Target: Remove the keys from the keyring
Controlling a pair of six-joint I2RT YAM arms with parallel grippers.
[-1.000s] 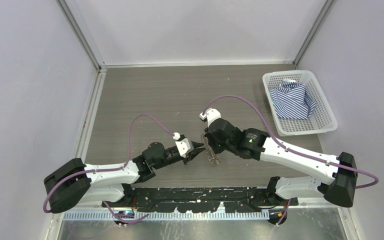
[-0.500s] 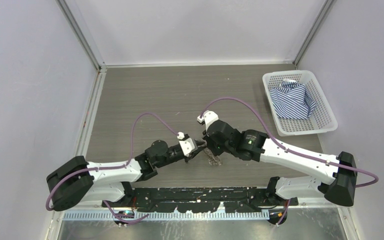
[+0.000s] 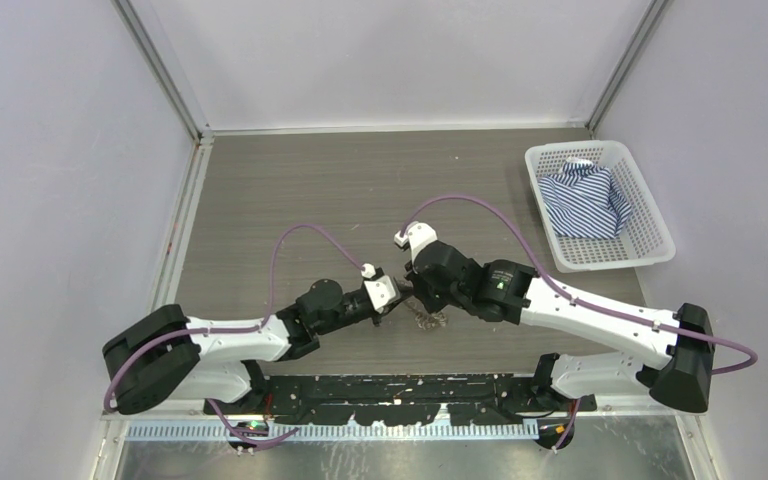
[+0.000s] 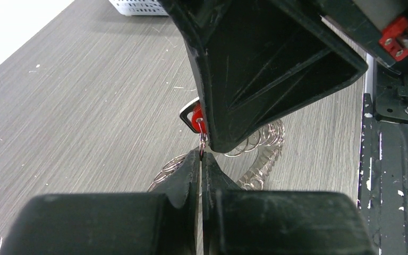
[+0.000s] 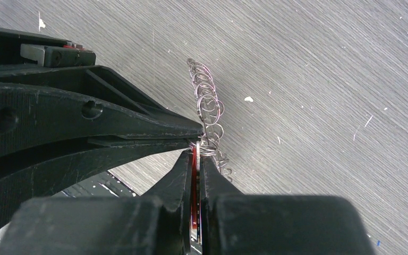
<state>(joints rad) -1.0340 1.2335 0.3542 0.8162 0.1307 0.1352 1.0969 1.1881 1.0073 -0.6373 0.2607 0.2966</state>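
Note:
The keyring (image 3: pixel 428 318), a silvery bunch of thin wire loops, hangs low over the table between both arms. In the left wrist view my left gripper (image 4: pixel 202 154) is shut on a thin loop of the keyring (image 4: pixel 263 146), just under the red-headed key (image 4: pixel 195 118). In the right wrist view my right gripper (image 5: pixel 196 152) is shut on that red-headed key (image 5: pixel 194 178), with the loops of the keyring (image 5: pixel 208 101) trailing beyond its tips. From above, the left gripper (image 3: pixel 401 294) and right gripper (image 3: pixel 415 296) meet tip to tip. Silvery keys cannot be told apart from the loops.
A white plastic basket (image 3: pixel 600 254) with a striped blue-and-white cloth (image 3: pixel 585 200) stands at the right edge of the table. The black base rail (image 3: pixel 400 388) runs along the near edge. Grey walls close in the left, back and right sides.
My left arm has reached right toward the right gripper, and its jaws have closed on a loop of the keyring. The right gripper has barely moved, still holding the red-headed key.

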